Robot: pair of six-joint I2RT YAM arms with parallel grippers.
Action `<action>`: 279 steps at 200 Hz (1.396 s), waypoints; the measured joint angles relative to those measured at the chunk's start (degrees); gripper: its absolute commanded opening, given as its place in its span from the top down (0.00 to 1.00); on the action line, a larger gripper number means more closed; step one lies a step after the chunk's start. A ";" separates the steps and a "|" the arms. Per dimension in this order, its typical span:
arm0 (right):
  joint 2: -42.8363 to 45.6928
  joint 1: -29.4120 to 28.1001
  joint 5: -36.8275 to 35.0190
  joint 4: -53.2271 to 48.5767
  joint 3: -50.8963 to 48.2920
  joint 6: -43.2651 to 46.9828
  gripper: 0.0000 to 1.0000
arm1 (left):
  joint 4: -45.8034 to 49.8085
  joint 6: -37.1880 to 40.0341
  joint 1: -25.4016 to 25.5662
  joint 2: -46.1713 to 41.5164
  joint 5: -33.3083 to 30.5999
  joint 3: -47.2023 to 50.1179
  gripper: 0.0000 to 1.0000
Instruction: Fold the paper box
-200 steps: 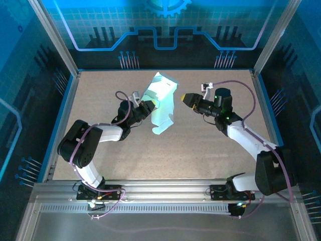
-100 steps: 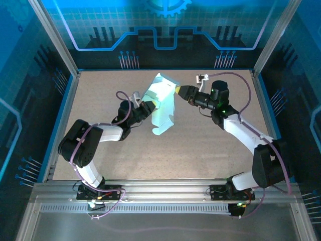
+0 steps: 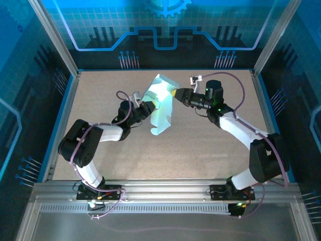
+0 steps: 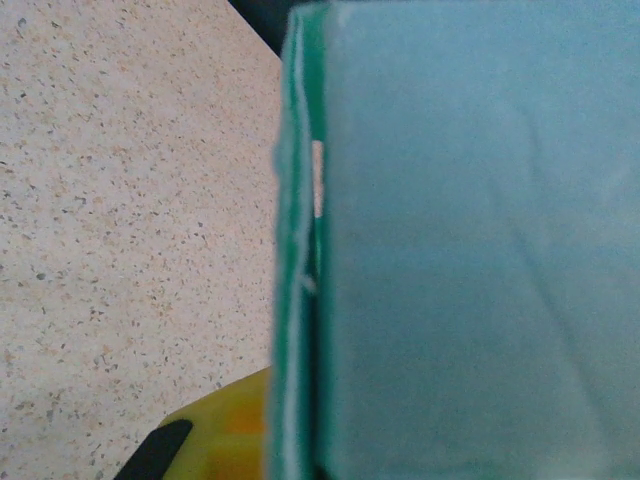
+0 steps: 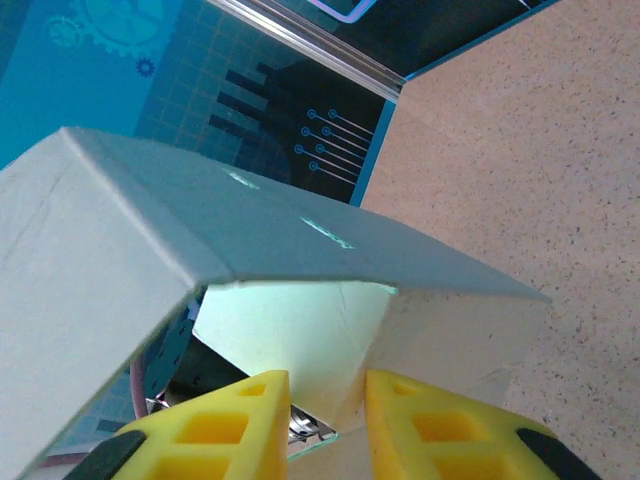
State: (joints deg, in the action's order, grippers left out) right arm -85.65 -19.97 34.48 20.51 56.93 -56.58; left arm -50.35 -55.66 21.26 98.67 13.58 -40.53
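1. From the top external view: the right pincer (image 3: pixel 175 94) has come in from well to the right of the paper box (image 3: pixel 161 103) and now sits at the box's upper right edge, touching or very nearly so. The box itself has barely shifted, still standing partly raised off the table (image 3: pixel 200 145). You can take it that the approach is done and the next fold is about to be gripped. The left pincer (image 3: pixel 149 107) stays at the box's left side, closed down on the card there and holding it up.

2. From the left wrist view: the paper box (image 4: pixel 480 250) is right against the lens, its edge running upright through the middle. One yellow finger (image 4: pixel 225 440) shows at the lower left of that edge, pressed against the card. The table (image 4: pixel 120 200) lies to the left of the box. This fits a firm pinch on the sheet.

3. From the right wrist view: the paper box (image 5: pixel 150 250) arches above the right pincer (image 5: pixel 328 380) like a tent. The two yellow fingers (image 5: pixel 240 420) stand a narrow gap apart, and a lower flap of the box dips down between them. The gap looks wider than the thin card, so judge it as closing in but not yet clamped. The table (image 5: pixel 520 150) stretches away to the right of the box.
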 measured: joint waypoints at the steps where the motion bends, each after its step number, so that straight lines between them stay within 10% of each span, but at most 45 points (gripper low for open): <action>1: 0.00 0.00 0.00 -0.02 0.00 -0.02 0.69 | 0.02 0.11 0.00 0.00 -0.02 0.00 1.00; 116: 0.02 -0.02 -2.54 -1.25 -0.04 -1.03 0.91 | 0.07 1.18 0.28 0.00 -0.94 0.00 1.00; 202: 8.37 -0.13 -8.61 -10.27 -1.62 5.44 0.35 | 0.55 2.54 0.66 -0.07 -5.20 1.25 1.00; 279: 13.46 -14.21 -27.12 -34.88 13.66 24.98 0.28 | 8.94 12.17 3.82 -2.82 -17.42 1.79 1.00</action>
State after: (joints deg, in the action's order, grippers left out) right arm -72.18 -34.17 7.35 -14.37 70.59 -31.59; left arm -41.41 -43.48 25.08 95.85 -3.84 -38.74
